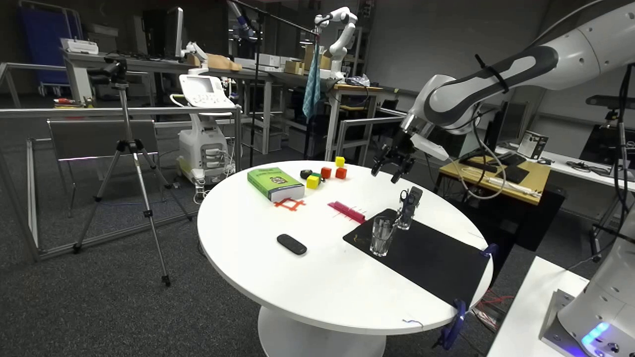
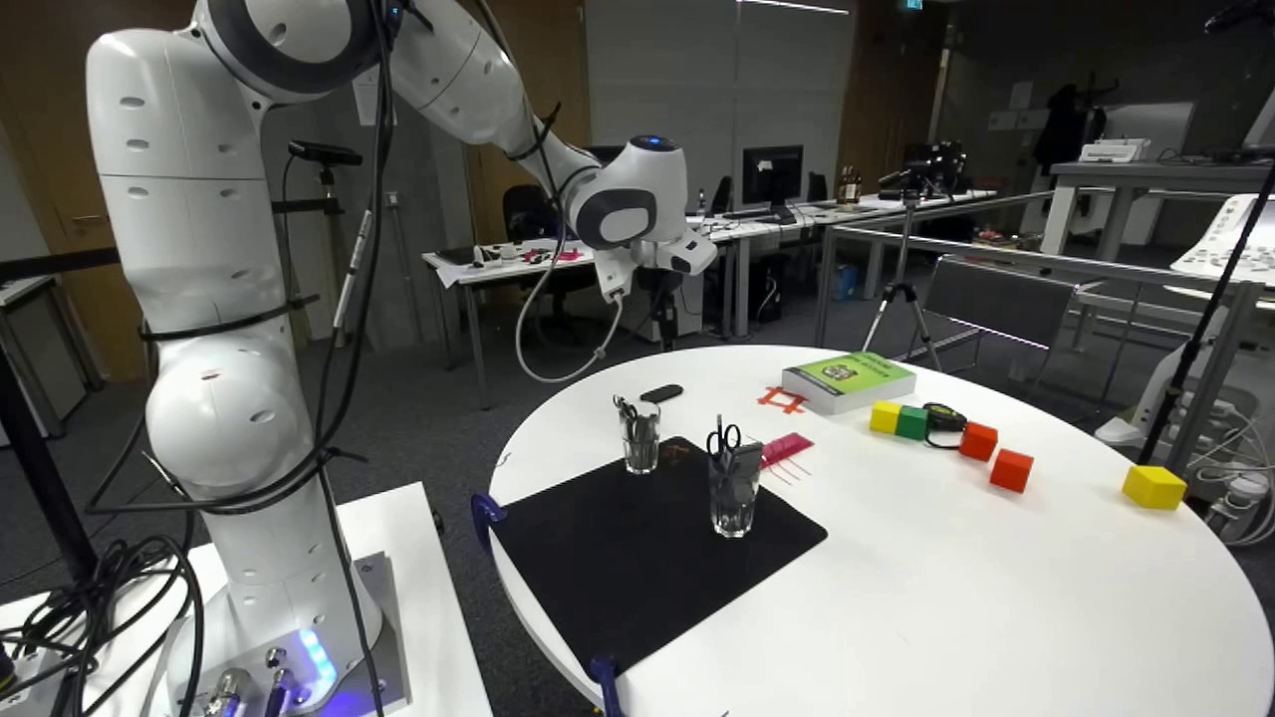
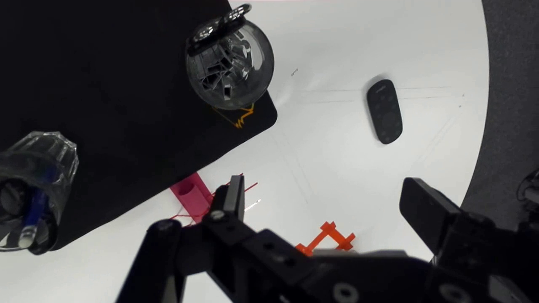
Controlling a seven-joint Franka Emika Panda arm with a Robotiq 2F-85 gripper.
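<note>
Black two-fingered end effector [image 3: 322, 185]: released, spread wide, hanging above the round white surface [image 1: 317, 292].
First clear glass tumbler [image 1: 381, 243] with shiny pieces [image 3: 217, 29]: upright near a corner of the rectangular black mat [image 1: 441, 258].
Second clear glass tumbler [image 2: 732, 516] with black-handled scissors [image 2: 724, 441]: upright on the same mat, apart from the first.
Black rounded remote [image 1: 291, 244]: flat on the surface, apart from the mat.
Magenta tubular piece [image 1: 347, 211]: at the mat's edge.
Thick green book [image 1: 276, 184]: flat, just beside an orange tape outline [image 1: 289, 204].
</note>
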